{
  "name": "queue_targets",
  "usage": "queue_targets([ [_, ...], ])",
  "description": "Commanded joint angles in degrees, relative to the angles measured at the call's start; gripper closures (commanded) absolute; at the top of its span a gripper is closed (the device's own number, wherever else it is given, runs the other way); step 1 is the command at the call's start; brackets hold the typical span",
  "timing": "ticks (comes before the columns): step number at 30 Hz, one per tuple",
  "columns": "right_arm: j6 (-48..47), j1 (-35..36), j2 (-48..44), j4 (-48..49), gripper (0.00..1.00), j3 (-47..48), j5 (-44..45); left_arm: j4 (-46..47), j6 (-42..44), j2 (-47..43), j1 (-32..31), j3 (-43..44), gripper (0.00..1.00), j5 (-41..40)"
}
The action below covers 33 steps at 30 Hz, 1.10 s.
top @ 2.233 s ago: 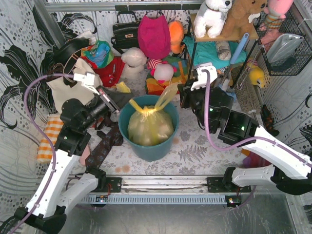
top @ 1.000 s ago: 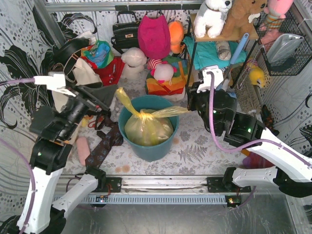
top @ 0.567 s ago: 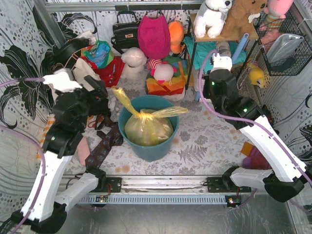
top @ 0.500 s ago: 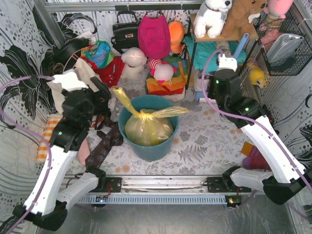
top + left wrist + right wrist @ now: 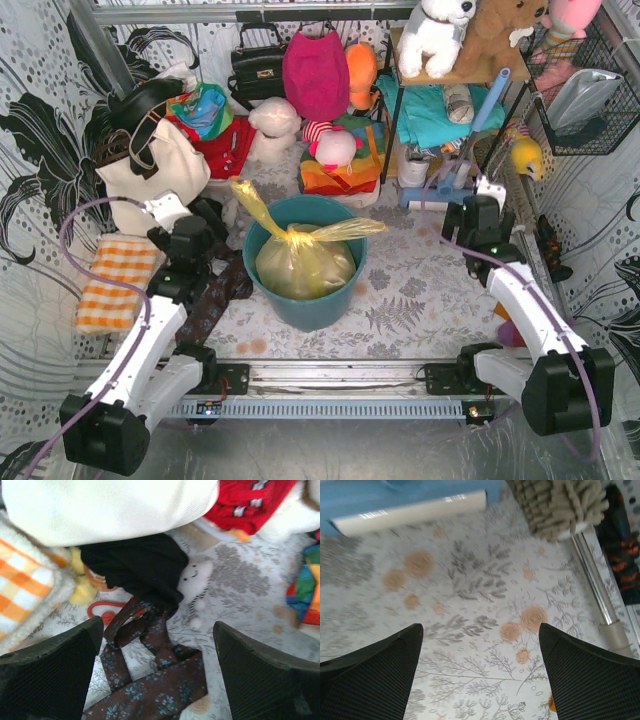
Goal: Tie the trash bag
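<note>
The trash bag (image 5: pixel 305 262), thin yellow-green plastic, sits in the teal bin (image 5: pixel 300 305) with its neck gathered into a knot (image 5: pixel 294 236). One tail sticks up to the left and the other lies out to the right. My left gripper (image 5: pixel 207 216) is left of the bin, apart from the bag; in the left wrist view it (image 5: pixel 157 625) is open over a brown floral tie (image 5: pixel 165 680). My right gripper (image 5: pixel 478 200) is well right of the bin and also (image 5: pixel 480 630) open, over bare floral mat. Neither wrist view shows the bag.
A white tote bag (image 5: pixel 150 175), an orange checked cloth (image 5: pixel 110 285) and a black cloth (image 5: pixel 135 565) lie left of the bin. A blue sponge mop, a mop head (image 5: pixel 555 505) and its metal pole (image 5: pixel 595 590) are near the right gripper. Toys and bags crowd the back.
The right gripper has let go of the bag's right tail, opened and drawn back to the right. The left arm has dropped back toward the near left. The bag has stayed put.
</note>
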Motion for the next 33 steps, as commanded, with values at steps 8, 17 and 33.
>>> queue_targets([
  [8, -7.4, -2.0, 2.2, 43.6, 0.03, -25.8, 11.3, 28.6, -1.5, 9.9, 0.1, -16.0, 0.02, -15.1],
  [17, -13.8, -3.6, 15.9, 66.4, 0.03, -28.9, 6.5, 71.5, 14.7, 22.0, -0.1, -28.7, 0.02, -8.8],
  [33, -15.9, -6.9, 26.2, 95.4, 0.03, -36.5, -14.4, 84.1, 20.5, 32.4, 1.9, -28.5, 0.02, 10.8],
])
